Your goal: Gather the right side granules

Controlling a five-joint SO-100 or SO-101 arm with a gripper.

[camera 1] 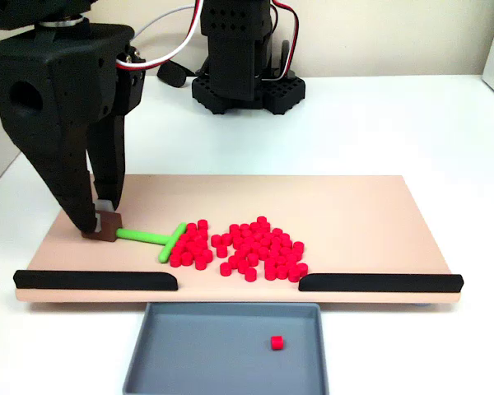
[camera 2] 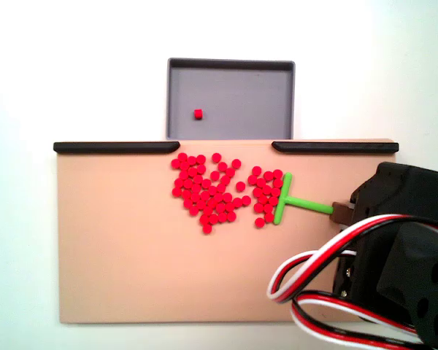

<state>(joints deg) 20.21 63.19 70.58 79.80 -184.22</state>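
so my gripper [camera 1: 99, 220] is pinched down on the little brown block at the tail of the green t-shaped pusher [camera 1: 152, 238], and the crossbar is sitting right up against the granules [camera 1: 247, 249] on the tan board [camera 1: 379, 222]. in the front fixed view the pile is roughly mid-board, just behind the gap between the two black rails [camera 1: 96, 281], with the grey tray [camera 1: 222, 350] below that gap. one red granule is already lying in the tray.

stuff i think could go sideways from here: the crossbar is short compared to the pile, so if i push straight through, pellets will probably spill around both ends and scatter instead of bunching up. they're stubby cylinders, so any on their sides may roll off. there's also a small clump hugging the bar that's split from the main heap, easy to leave stragglers. and my hold is way out at the stem's end, so if the bar catches, the tool might twist in my grip. push too far toward the gap and some could drop into the tray early.
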